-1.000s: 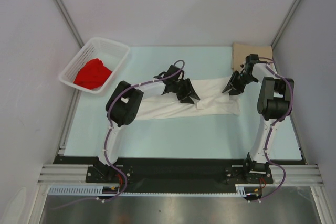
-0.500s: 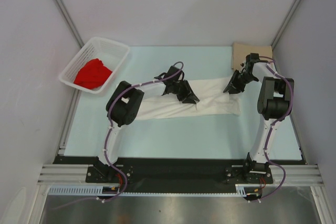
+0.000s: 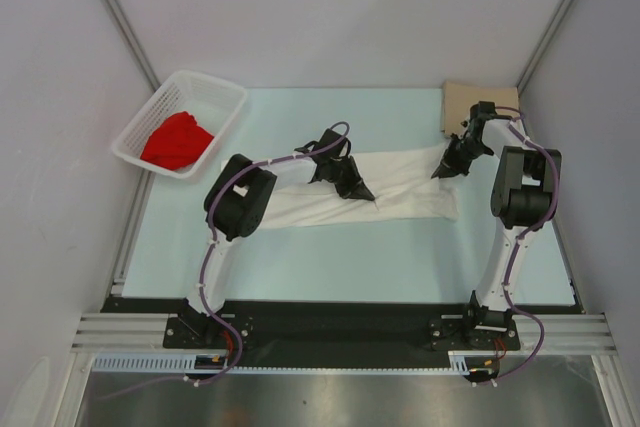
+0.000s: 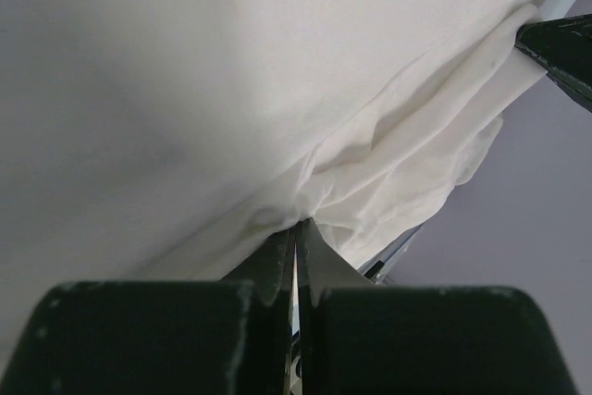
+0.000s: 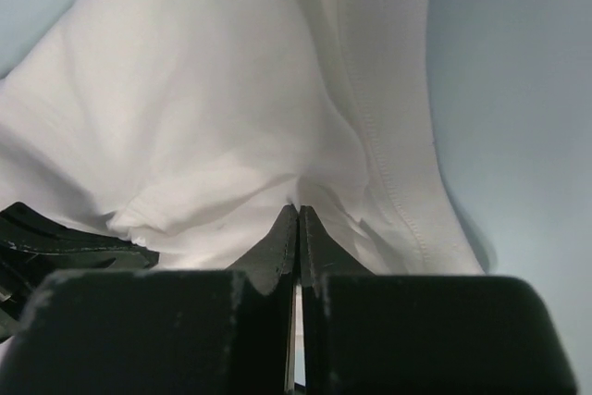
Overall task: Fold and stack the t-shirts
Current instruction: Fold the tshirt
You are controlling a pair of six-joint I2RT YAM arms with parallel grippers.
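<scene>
Where our left gripper point(image 4: 296, 225) bites: clamped on a bunched fold of the white t-shirt point(image 3: 410, 199), mid-band.
Right gripper point(image 5: 298, 210): clenched on a fold near the shirt's right end, with a stitched hem just beside it.
White t-shirt: we see a long crumpled band across mid-table point(image 3: 350, 257).
Room: bare surface between its near edge and our bases.
Tan board point(image 3: 460, 103): flat, far right corner.
Red t-shirt point(image 3: 178, 139): in the basket point(image 3: 215, 84), far left.
</scene>
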